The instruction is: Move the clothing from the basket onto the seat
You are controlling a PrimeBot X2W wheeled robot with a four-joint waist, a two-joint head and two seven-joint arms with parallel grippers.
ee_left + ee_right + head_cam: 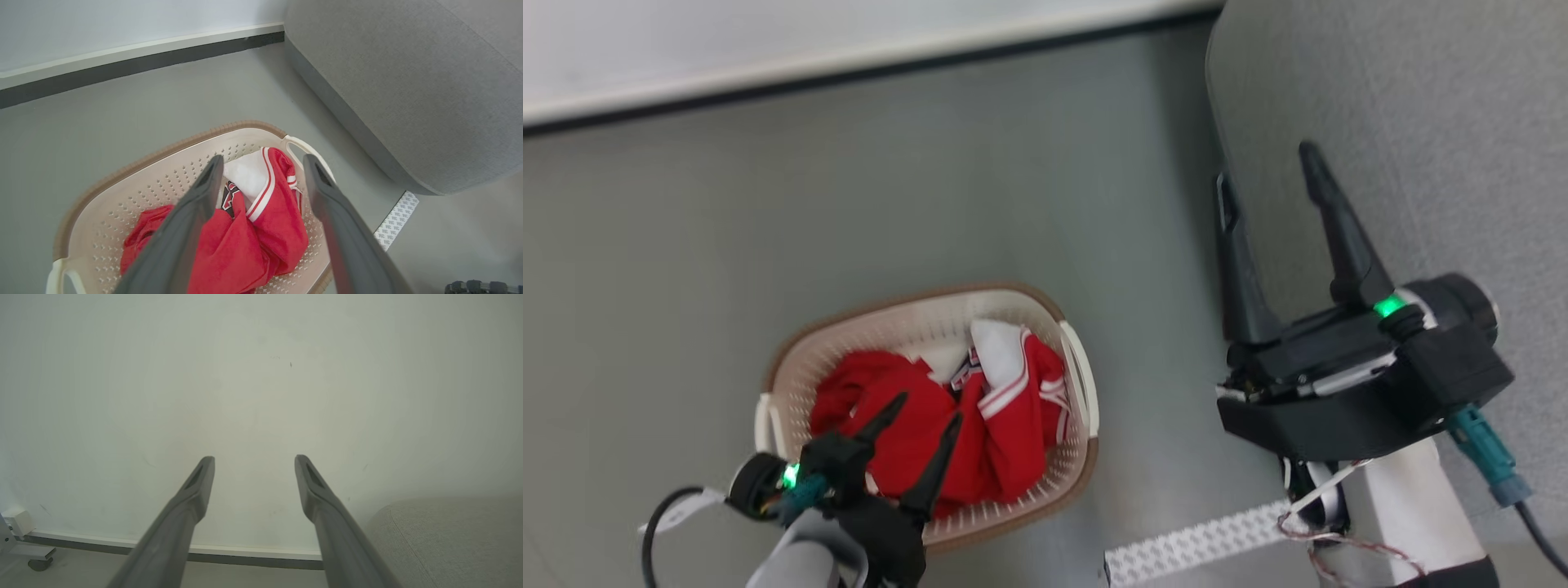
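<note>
Left gripper [929, 408]: jaws fully apart, empty, poised over the clothing [1013, 433] in the basket [915, 299]. Right gripper [1266, 165]: jaws fully apart, empty, near the seat [1421, 122].

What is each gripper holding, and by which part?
Nothing. The left gripper hangs open over the bright red striped clothing in the cream perforated plastic basket; the right gripper is open too.

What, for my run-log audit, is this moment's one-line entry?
left gripper: open, over red sports clothing in laundry basket | right gripper: open, empty, near sofa | stage: nothing grasped yet
</note>
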